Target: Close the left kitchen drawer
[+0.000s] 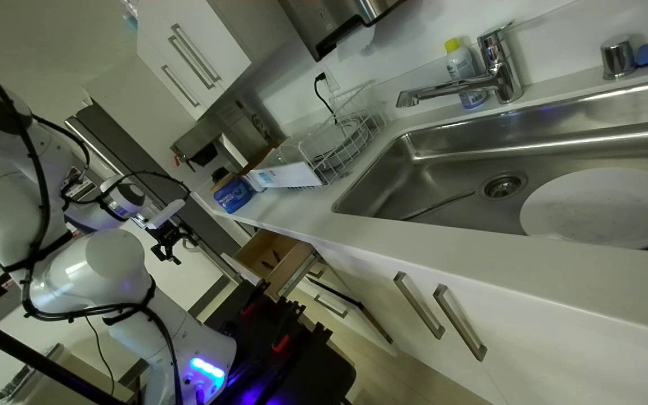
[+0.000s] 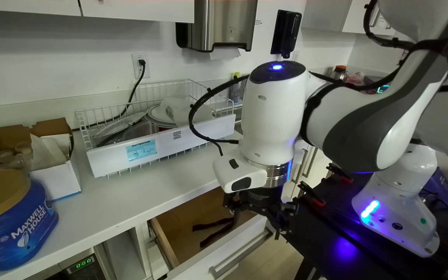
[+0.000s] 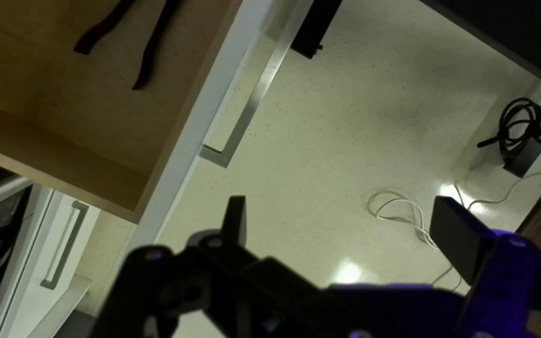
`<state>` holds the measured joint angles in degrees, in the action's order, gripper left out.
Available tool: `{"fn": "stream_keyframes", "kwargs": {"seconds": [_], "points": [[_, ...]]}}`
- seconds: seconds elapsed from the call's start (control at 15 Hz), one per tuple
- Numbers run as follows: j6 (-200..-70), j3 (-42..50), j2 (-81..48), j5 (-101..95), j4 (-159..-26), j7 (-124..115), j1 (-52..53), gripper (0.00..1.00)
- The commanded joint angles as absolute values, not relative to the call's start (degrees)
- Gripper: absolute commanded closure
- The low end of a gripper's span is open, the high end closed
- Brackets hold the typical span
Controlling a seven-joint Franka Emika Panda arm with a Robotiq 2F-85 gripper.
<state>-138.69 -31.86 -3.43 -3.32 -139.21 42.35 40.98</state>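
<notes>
The end effector (image 3: 345, 225) hangs in the air with its two black fingers (image 3: 236, 216) spread wide; between them, in the wrist view, I see pale floor (image 3: 308, 155) and a curl of white cable (image 3: 397, 200). Just beside it stands the left kitchen drawer (image 3: 202, 112), well open, sticking out from under the tabletop (image 2: 146, 190). The end effector is on the outer side of the flat white front, near the silver bar handle (image 3: 250, 105), and looks to be apart from both. Inside, on the brown bottom, lie two narrow dark strips (image 3: 147, 61); what they are I can't make out.

Up on the tabletop, in an exterior view, there's a wire dish rack (image 2: 165, 142) holding plates (image 2: 158, 115), then a white box (image 2: 58, 179) with brown flaps, then a blue Maxwell House tub (image 2: 18, 229). Under the tabletop, next to the drawer, an appliance (image 2: 84, 264) glows green with 0:00. A steel paper towel dispenser (image 2: 228, 25) hangs higher up. Further along, in an exterior view, a stainless sink (image 1: 442, 160) holds a white plate (image 1: 605, 205) near the drain (image 1: 503, 185), with a chrome faucet (image 1: 502, 73) and a yellow-capped bottle (image 1: 462, 64) at its back edge.
</notes>
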Motion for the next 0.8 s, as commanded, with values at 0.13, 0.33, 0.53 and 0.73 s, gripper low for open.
{"fn": "stream_keyframes", "kwargs": {"seconds": [0.13, 0.33, 0.53, 0.73], "points": [[-138.0, -32.3, -4.9, -6.1, -138.5, 42.7, 41.0, 0.00], [-139.7, -33.2, -7.4, -12.8, -139.1, 46.4, 41.6, 0.00], [-142.5, -33.9, -10.5, -20.1, -139.6, 48.4, 42.1, 0.00], [-145.8, -33.5, -14.2, -28.2, -139.7, 50.2, 42.8, 0.00]]}}
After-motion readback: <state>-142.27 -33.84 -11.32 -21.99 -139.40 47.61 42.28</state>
